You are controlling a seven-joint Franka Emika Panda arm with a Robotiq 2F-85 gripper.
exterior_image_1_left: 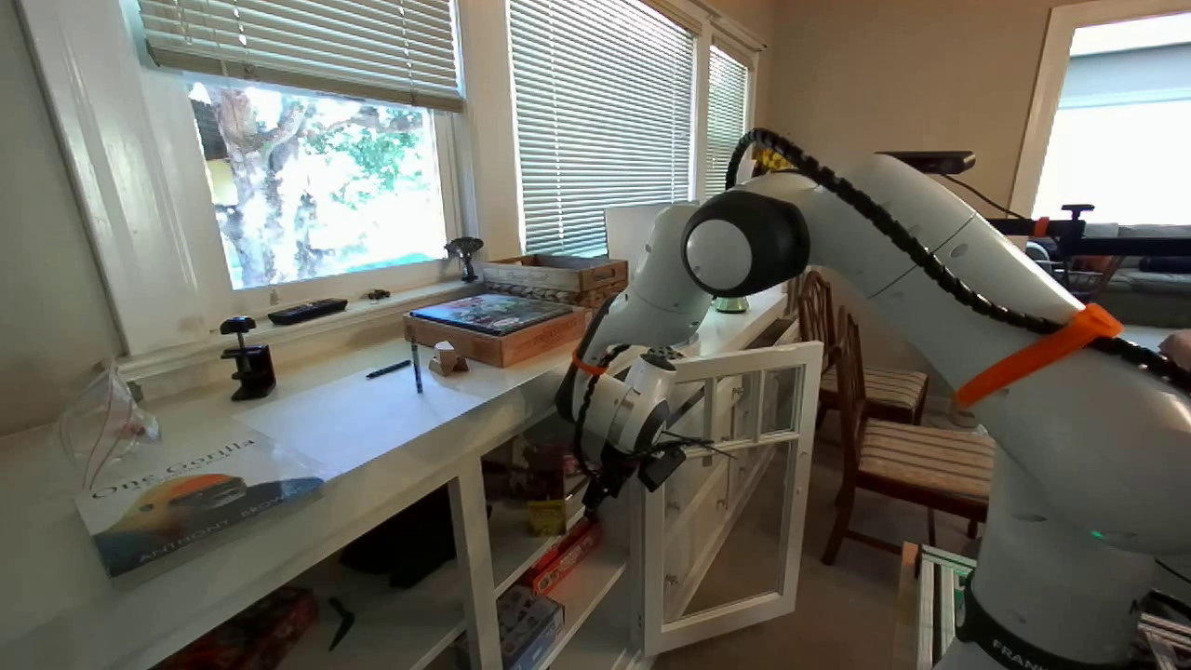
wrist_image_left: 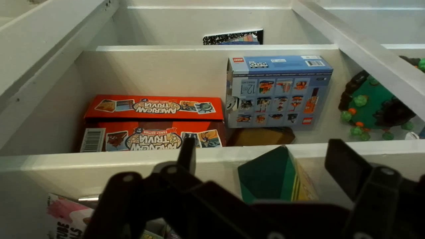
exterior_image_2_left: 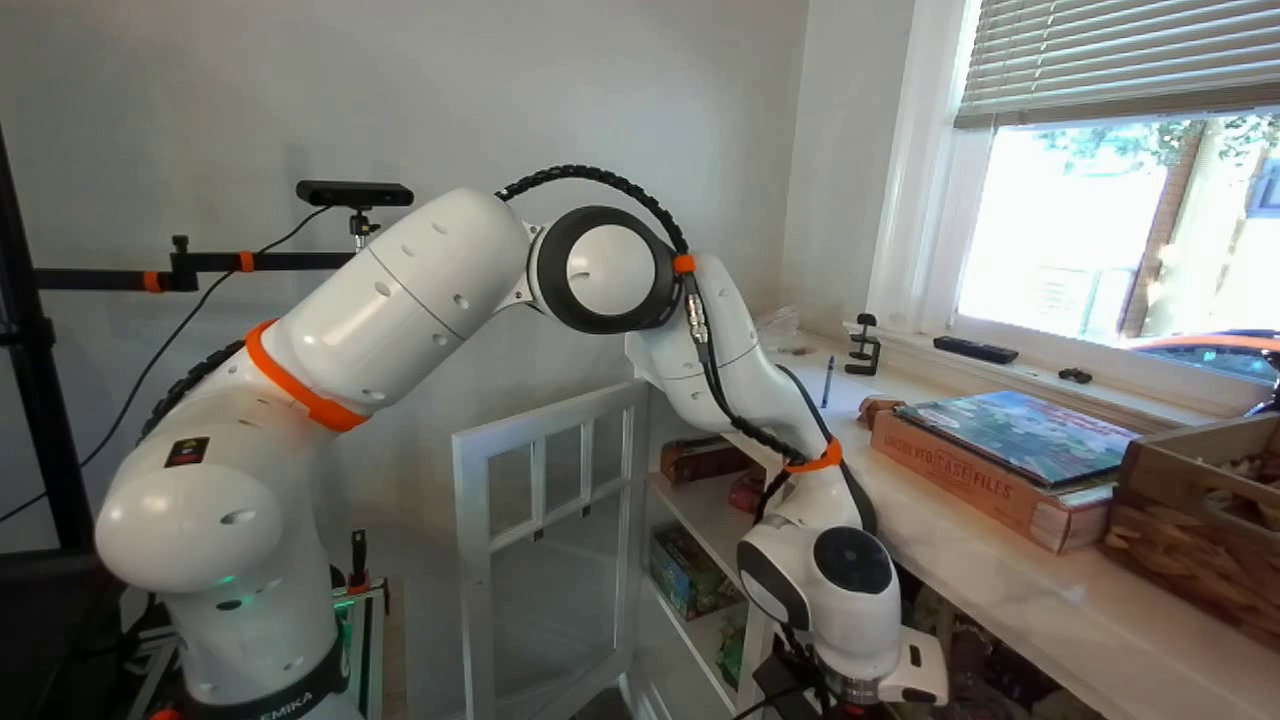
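In the wrist view my gripper (wrist_image_left: 262, 144) stands open, its dark fingers (wrist_image_left: 188, 156) spread wide. A green and yellow box (wrist_image_left: 269, 176) shows between them, with a visible gap on either side. Its lower part is hidden behind the gripper's body. Past a white shelf edge (wrist_image_left: 99, 162) lie two red American Trivia boxes (wrist_image_left: 156, 108), and to their right leans a blue LEGO box (wrist_image_left: 282, 93). In an exterior view the gripper (exterior_image_1_left: 595, 502) points down into the cabinet, close to the yellow box (exterior_image_1_left: 547, 517). A pink-and-white packet (wrist_image_left: 68, 212) is partly covered by the gripper.
The white glass-paned cabinet door (exterior_image_1_left: 726, 502) stands swung out beside the arm. Above the shelves runs the white countertop (exterior_image_2_left: 985, 590), bearing a wooden game box (exterior_image_2_left: 980, 480). Green beaded decor (wrist_image_left: 378, 106) sits at the shelf's right. Wooden chairs (exterior_image_1_left: 916, 456) stand behind the door.
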